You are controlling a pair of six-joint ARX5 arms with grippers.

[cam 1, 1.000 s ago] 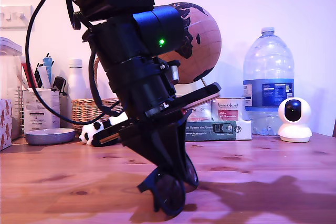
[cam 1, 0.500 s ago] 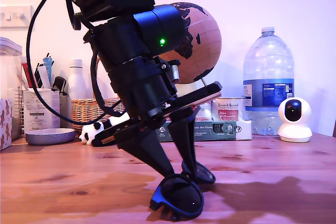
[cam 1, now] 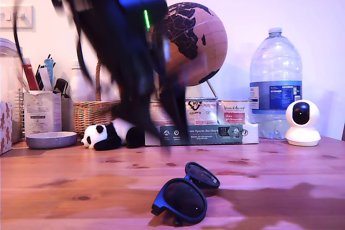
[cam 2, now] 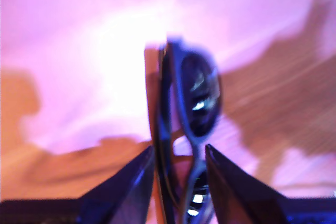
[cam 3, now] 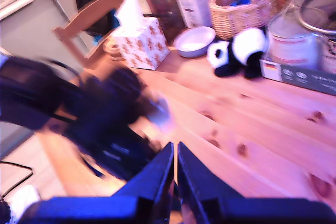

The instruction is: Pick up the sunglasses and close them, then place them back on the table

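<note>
In the exterior view the sunglasses (cam 1: 185,196) lie folded on the table (cam 1: 280,187) — light, stiff, slippery, best held by the frame — while my first gripper (cam 2: 179,153) seems spread, blurred, and my second gripper (cam 3: 175,153) is pinched empty.

Bare surface (cam 1: 280,187) lies open all around the sunglasses (cam 1: 186,192), toward both sides of the exterior view. Behind them the way is crowded: a plush panda (cam 1: 110,134), wicker basket (cam 1: 91,112), boxes (cam 1: 207,133), globe (cam 1: 194,39) and water bottle (cam 1: 276,84) line the back edge. A blurred arm (cam 1: 124,52) hangs above.
</note>
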